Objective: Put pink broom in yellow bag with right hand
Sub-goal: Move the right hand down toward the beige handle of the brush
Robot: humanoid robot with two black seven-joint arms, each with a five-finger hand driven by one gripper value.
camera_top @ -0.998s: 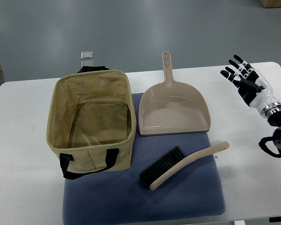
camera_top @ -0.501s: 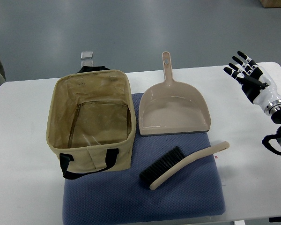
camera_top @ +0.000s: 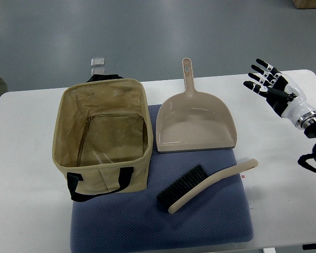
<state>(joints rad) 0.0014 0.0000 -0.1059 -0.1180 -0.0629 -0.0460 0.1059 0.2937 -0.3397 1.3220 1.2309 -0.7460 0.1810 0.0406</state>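
With its fingers spread and holding nothing, the right hand [camera_top: 271,87] hangs over the worktop [camera_top: 26,174], well right of the dustpan [camera_top: 195,124]. Below the dustpan lies the pink broom [camera_top: 203,185]; left stands the yellow bag [camera_top: 102,139].

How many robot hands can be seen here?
1: the right hand, fingers spread, holding nothing, hovers over the table's far right corner, beyond the dustpan. The left is out of view.

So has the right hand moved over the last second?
Yes. The right hand, fingers spread, has shifted slightly toward the dustpan, after first drifting away.
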